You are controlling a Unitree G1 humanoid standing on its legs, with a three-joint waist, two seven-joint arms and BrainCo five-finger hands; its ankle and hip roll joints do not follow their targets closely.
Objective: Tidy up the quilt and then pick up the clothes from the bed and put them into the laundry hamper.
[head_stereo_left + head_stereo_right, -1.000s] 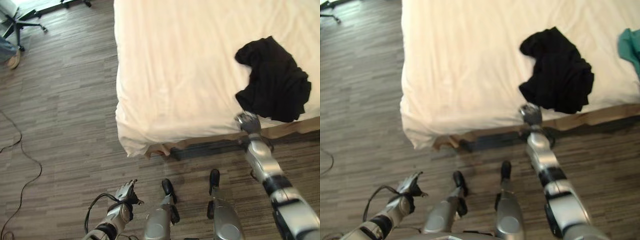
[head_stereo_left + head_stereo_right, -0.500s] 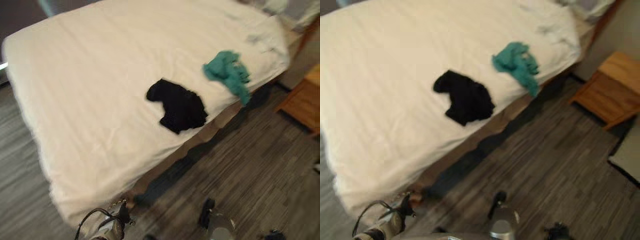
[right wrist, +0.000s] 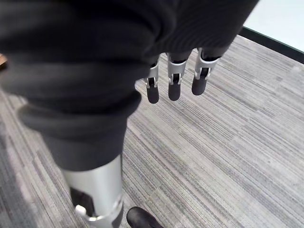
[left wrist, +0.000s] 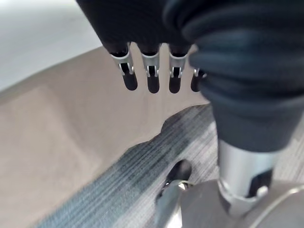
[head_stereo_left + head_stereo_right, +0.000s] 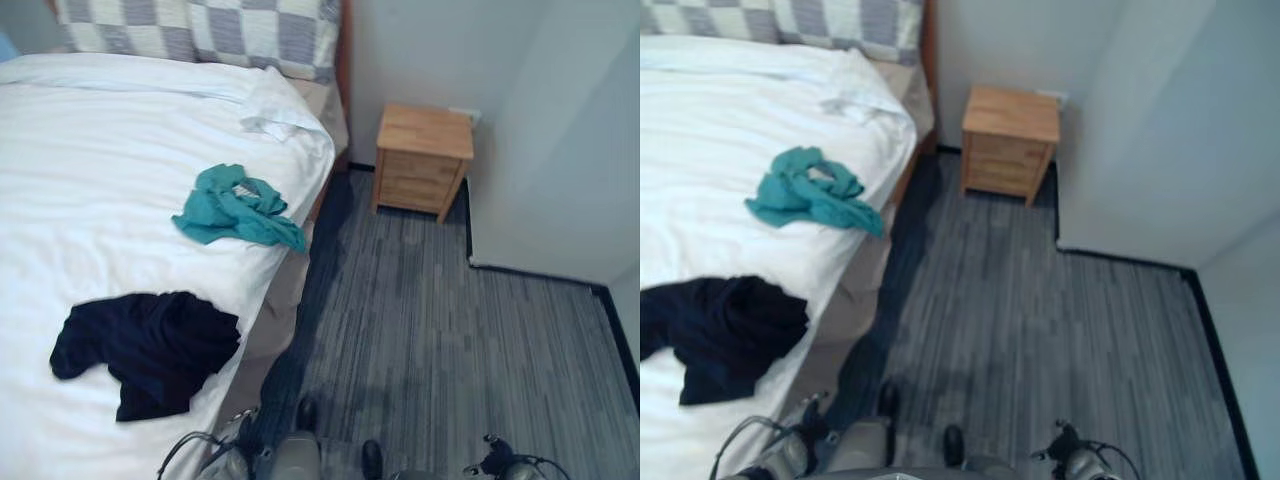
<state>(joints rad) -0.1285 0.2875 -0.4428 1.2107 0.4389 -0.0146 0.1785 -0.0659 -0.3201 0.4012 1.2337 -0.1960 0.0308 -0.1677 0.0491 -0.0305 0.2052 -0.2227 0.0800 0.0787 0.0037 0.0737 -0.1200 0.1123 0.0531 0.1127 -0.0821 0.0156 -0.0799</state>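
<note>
Both our hands hang empty with fingers relaxed: left hand (image 4: 152,71) beside the bed (image 5: 60,130) edge, right hand (image 3: 173,78) over the floor. The black garment (image 5: 140,345) and teal garment (image 5: 235,208) (soft, light, floppy stuff) lie on the bed, the black one near our left fingertips, the teal one well beyond; we'd bunch each at its middle.

Bed at left, nightstand beyond its right edge.
On the bed (image 5: 60,120), one garment (image 5: 240,208) lies near the right edge, another garment (image 5: 145,345) nearer the foot; the nightstand (image 5: 423,158) stands beside the pillows (image 5: 200,30).
</note>
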